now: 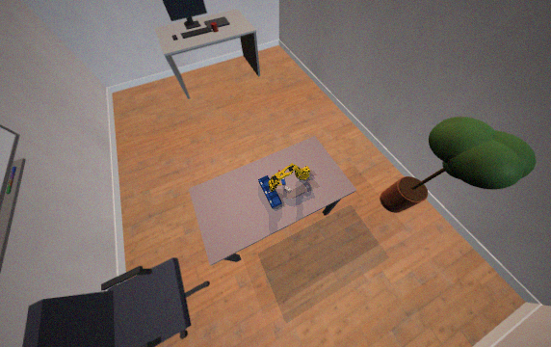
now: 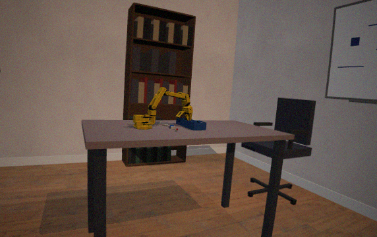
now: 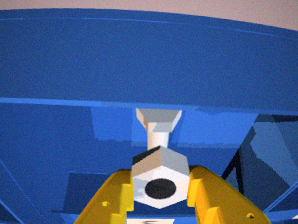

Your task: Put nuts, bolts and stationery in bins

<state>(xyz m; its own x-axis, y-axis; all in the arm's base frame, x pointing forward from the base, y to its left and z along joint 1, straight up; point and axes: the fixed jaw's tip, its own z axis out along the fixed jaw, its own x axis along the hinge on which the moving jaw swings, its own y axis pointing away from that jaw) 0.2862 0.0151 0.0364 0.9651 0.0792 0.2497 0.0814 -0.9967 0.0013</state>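
Observation:
My gripper [image 3: 161,195] [image 2: 183,118] is shut on a silver hex nut [image 3: 161,173], held over a blue bin [image 3: 150,60]. A white label with an S shows partly at the bottom edge of the wrist view. A silver bolt [image 3: 159,129] lies in that bin, just beyond the nut in the wrist view. The blue bins stand in a row on the table and also show in the top view [image 1: 275,201] and the exterior view [image 2: 199,126]; their letters cannot be read there. A small blue thing [image 1: 283,182] and a whitish thing [image 1: 287,189] lie between bins and arm base.
The table [image 1: 227,207] [image 2: 116,135] bears the yellow arm base [image 1: 304,173] [image 2: 142,122] beside the bins. A small red thing [image 2: 176,130] lies on the table near the bins, too small to name. The bin's walls rise around the space under my gripper.

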